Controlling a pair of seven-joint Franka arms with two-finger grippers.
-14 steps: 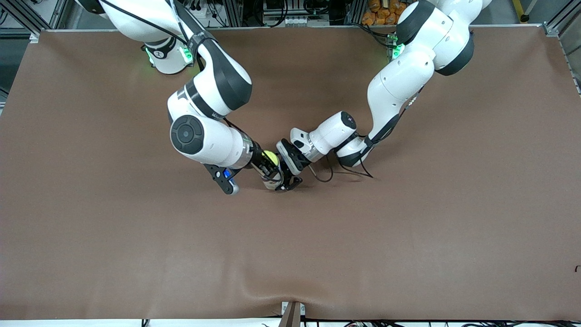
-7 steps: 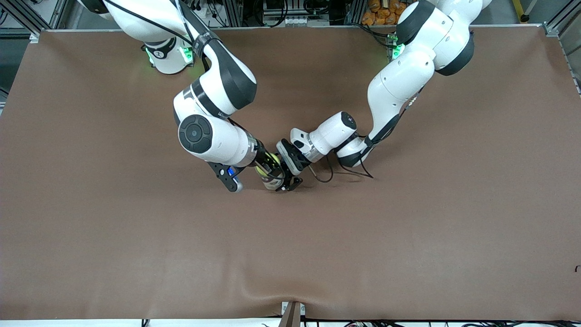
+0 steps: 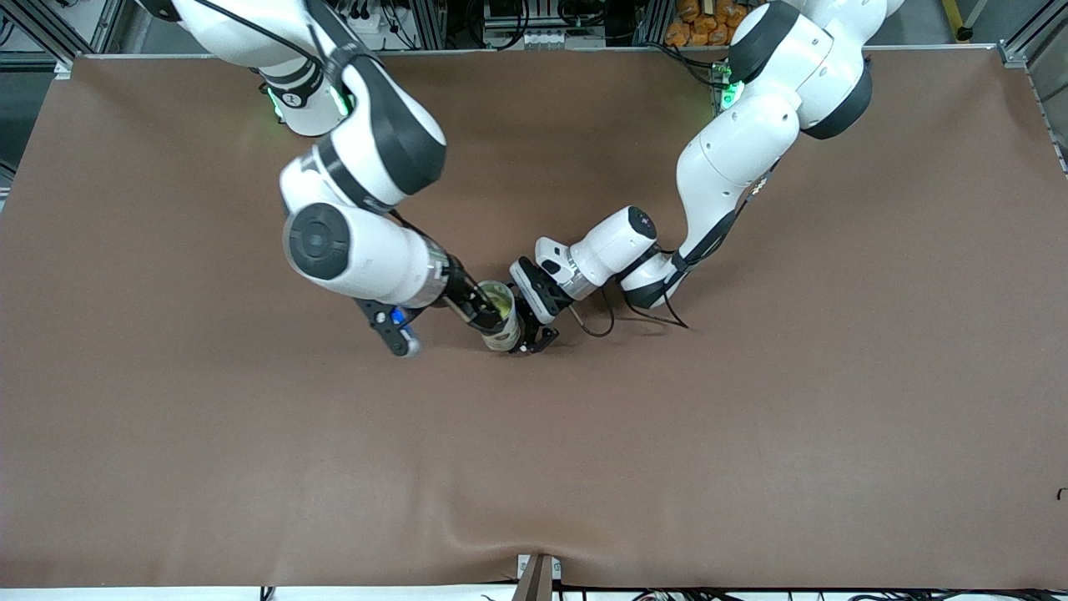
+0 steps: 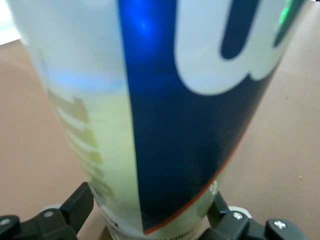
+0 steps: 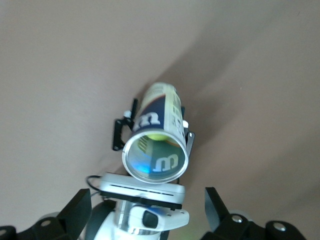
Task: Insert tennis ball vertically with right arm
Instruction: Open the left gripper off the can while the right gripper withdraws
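A tall blue-and-white ball can (image 3: 503, 332) stands upright mid-table. The yellow-green tennis ball (image 5: 159, 136) lies down inside it, seen through the can's open mouth (image 5: 155, 161). My right gripper (image 3: 486, 312) hangs just over that mouth, open, with nothing between its fingers (image 5: 80, 212). In the right wrist view the right gripper (image 5: 147, 207) frames the can from above. My left gripper (image 3: 531, 334) reaches in low at the can's base. In the left wrist view the left gripper (image 4: 150, 210) has a finger (image 4: 80, 202) on each side of the can (image 4: 165, 115), slightly off its wall.
The brown table mat (image 3: 751, 434) lies bare around the can. A black cable (image 3: 642, 315) loops on the mat under the left arm's wrist. The right arm's elbow (image 3: 334, 242) hangs over the mat toward its own end.
My right gripper opened and the tennis ball dropped from it into the can. The right arm has drawn back toward its own end. The left fingers have widened off the can.
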